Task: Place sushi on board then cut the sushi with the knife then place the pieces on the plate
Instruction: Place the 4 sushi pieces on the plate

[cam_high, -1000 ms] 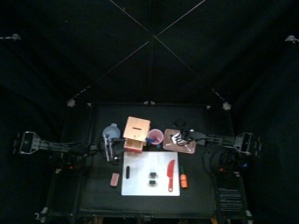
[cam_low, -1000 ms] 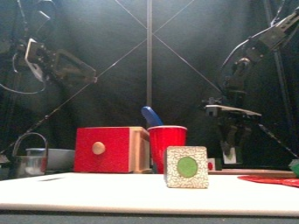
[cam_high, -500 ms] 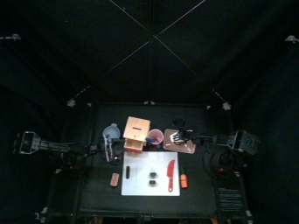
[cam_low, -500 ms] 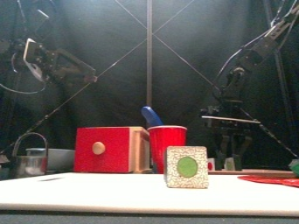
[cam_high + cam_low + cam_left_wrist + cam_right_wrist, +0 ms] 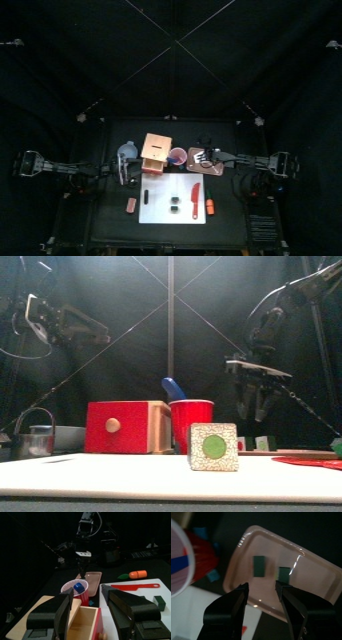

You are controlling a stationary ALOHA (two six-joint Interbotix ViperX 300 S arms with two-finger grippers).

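The black table (image 5: 96, 214) stands in a booth of black curtains (image 5: 171, 60), which close off the back. The flat white cutting board (image 5: 160, 212) lies toward the front, well forward of the right claw (image 5: 261, 586). The pale wooden box with a red drawer front (image 5: 127, 426) sits directly below the left claw (image 5: 93, 596), whose jaws are spread with nothing between them. The flat pink tray (image 5: 308, 587) lies right under the right claw, which hovers above it released and empty.

The red cup (image 5: 191, 424) stands just beside the right claw, between it and the box, with the blue toy knife (image 5: 173, 388) upright in it. On the tray, below the parted jaws, two small dark green sushi pieces (image 5: 258, 565) lie side by side, apart from each other.

The two remaining sushi blocks stand on the board. From the front one shows a pale speckled face with a green oval centre. The red toy knife (image 5: 194, 194) lies flat on the board, between the blocks and the claw's side. An orange toy carrot (image 5: 210, 207) lies just past the knife.
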